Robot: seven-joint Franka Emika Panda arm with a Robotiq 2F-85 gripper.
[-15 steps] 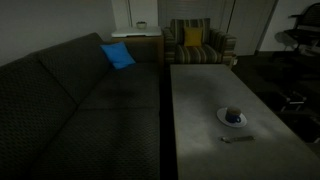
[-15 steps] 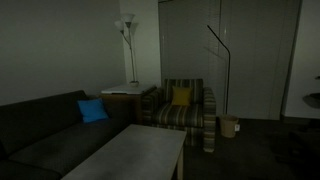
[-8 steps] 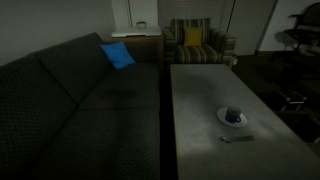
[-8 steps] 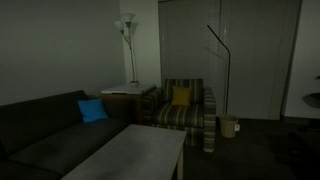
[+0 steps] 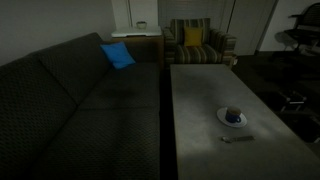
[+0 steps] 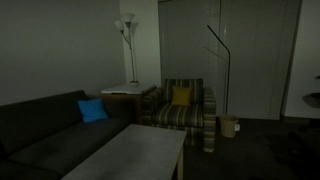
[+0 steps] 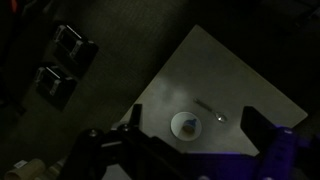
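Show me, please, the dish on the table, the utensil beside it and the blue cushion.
dish (image 5: 222, 118): in an exterior view, on its pale left rim.
utensil (image 5: 237, 139): in an exterior view, on its middle.
blue cushion (image 5: 117, 55): in an exterior view, on its centre.

white plate (image 5: 232, 117), grey table (image 5: 200, 95), blue cushion (image 5: 117, 55), striped armchair (image 5: 201, 57)

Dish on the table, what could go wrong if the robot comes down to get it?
1. The room is very dark, so the dish is hard to make out. The gripper, open and high above the table, might come down off target.
2. A finger could knock the dish's rim and tip it or slide it.
3. A thin utensil, maybe a spoon, lies close to the dish and could get pushed along the table.
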